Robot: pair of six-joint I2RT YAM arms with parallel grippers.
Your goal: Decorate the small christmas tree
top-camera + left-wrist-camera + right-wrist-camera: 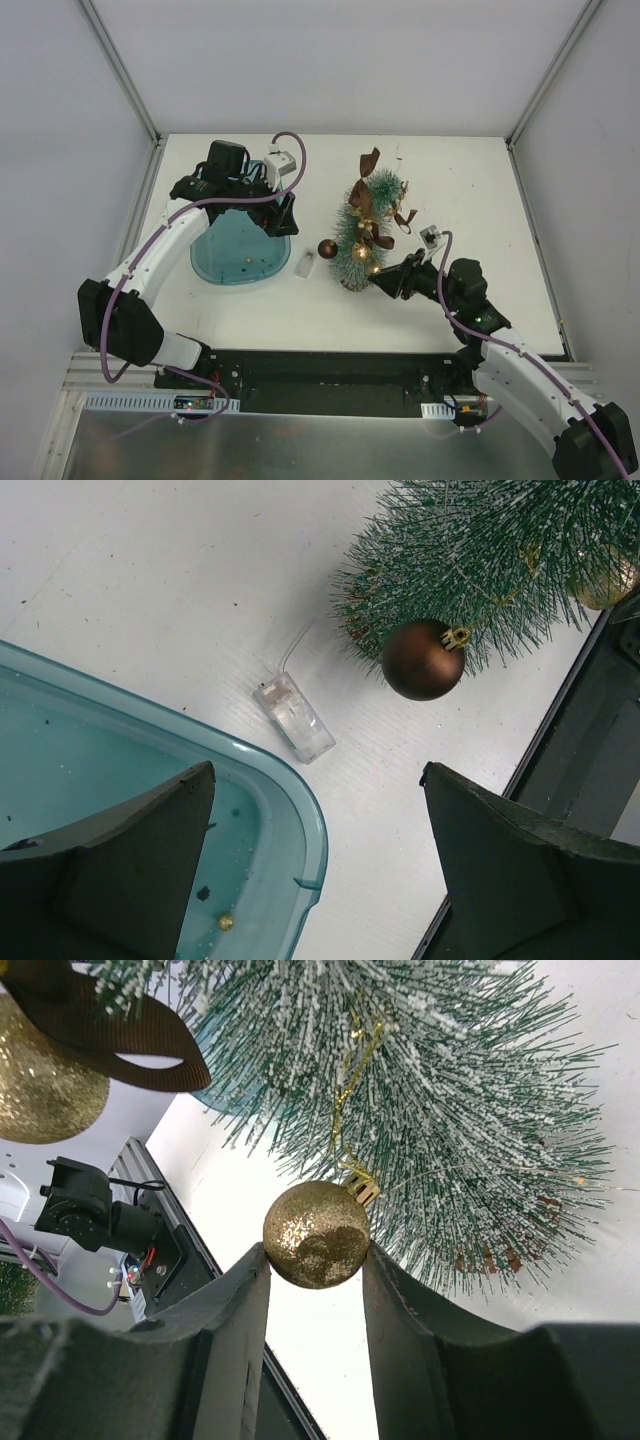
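Note:
The small christmas tree (pixel 365 225) stands mid-table, frosted green, with brown ribbon bows (pixel 371 163) and gold balls on it. My right gripper (pixel 382 281) is at its near lower side. In the right wrist view its fingertips (pixel 255 1265) press both sides of a gold glitter ball (pixel 317 1234), which hangs by a gold cord from the branches (pixel 450 1110). My left gripper (pixel 283 222) is open and empty over the right rim of the teal tray (pixel 213 268). A brown ball (pixel 422 660) hangs at the tree's left lower edge (pixel 470 550).
A clear battery box (pixel 295 717) with a thin wire lies on the table between the tray rim (pixel 300 800) and the tree. A small gold bead (pixel 226 921) lies in the tray. A second gold ball (pixel 45 1080) and a brown ribbon loop (pixel 130 1030) hang higher up.

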